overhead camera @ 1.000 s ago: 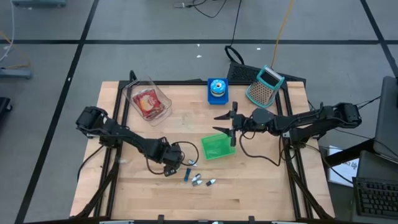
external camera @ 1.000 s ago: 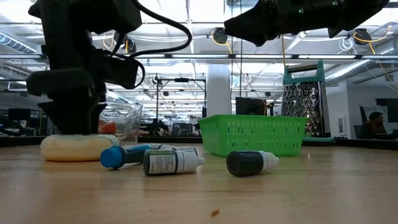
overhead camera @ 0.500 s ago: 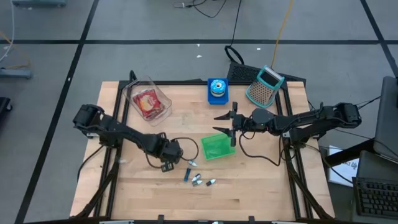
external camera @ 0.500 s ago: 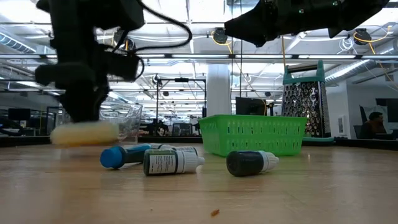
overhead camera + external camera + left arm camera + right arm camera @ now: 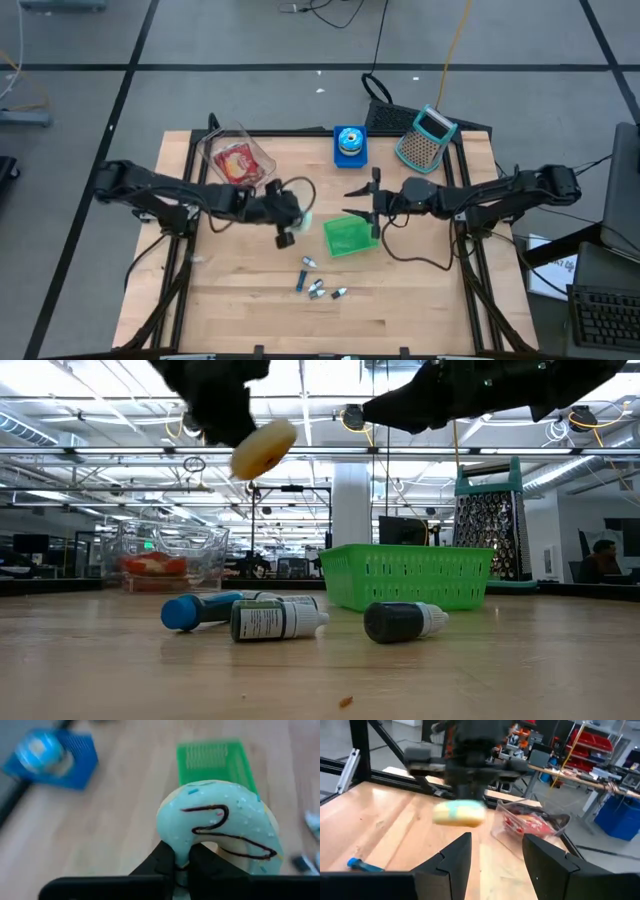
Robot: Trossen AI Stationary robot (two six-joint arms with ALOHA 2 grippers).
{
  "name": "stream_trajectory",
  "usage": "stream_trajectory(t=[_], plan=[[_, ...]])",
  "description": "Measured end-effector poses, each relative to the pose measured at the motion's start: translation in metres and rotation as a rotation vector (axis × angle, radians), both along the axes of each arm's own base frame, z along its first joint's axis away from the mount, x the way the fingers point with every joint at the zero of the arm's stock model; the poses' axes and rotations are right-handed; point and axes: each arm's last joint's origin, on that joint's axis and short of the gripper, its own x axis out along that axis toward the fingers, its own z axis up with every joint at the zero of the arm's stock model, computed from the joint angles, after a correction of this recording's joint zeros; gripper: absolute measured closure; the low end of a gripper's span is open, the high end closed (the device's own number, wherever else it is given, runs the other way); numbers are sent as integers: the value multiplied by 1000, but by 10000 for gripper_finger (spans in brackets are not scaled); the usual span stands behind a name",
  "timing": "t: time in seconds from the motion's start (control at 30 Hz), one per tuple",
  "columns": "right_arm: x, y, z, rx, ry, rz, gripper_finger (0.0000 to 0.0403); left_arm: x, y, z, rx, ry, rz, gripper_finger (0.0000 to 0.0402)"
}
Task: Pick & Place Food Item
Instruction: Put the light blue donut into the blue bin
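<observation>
A donut with mint-green icing and dark drizzle (image 5: 220, 827) hangs in the air, with my left gripper (image 5: 182, 862) shut on it. In the high view the donut (image 5: 304, 221) is just left of the green basket (image 5: 347, 236), which stands on the table's middle. The low view shows the donut (image 5: 263, 448) well above the tabletop. My right gripper (image 5: 374, 203) hovers open above the basket's right side and points level at the donut (image 5: 459, 813). My left gripper pinches the donut's rim (image 5: 186, 851) on the side nearest the wrist between its two fingers. The fingers slant down from the table's left. The donut is lifted clear of the table and tilted, iced face up.
Several small bottles (image 5: 318, 288) lie near the front, below the basket. A clear container with red food (image 5: 237, 162) sits far left. A blue box (image 5: 349, 145) and a teal grater (image 5: 425, 140) stand at the far edge.
My left gripper has risen from the table beside the bottles and swung toward the far edge and the green basket, tipping up from pointing steeply down. The donut, which lay on the table under it, has been lifted clear and now hangs tilted.
</observation>
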Motion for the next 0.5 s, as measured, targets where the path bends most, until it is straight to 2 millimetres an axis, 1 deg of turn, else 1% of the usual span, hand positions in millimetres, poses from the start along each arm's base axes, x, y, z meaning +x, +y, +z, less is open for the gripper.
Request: stream_trajectory(t=[0.03,0.1,0.17,0.23,0.37,0.5], plan=[[1,1,-1,14,-6,3,238,2,4,4,23,-34,-5,379],[5,1,-2,125,-37,-9,238,9,10,13,113,-128,-22,385],[10,-3,-2,255,-87,-37,238,14,15,19,246,-174,-46,387],[13,-8,-5,339,-104,-75,238,21,18,24,380,-218,-66,385],[18,-18,-7,473,-158,-106,238,30,25,27,603,-224,-5,369],[20,-23,-6,503,-217,-114,234,37,33,25,730,-194,23,364]])
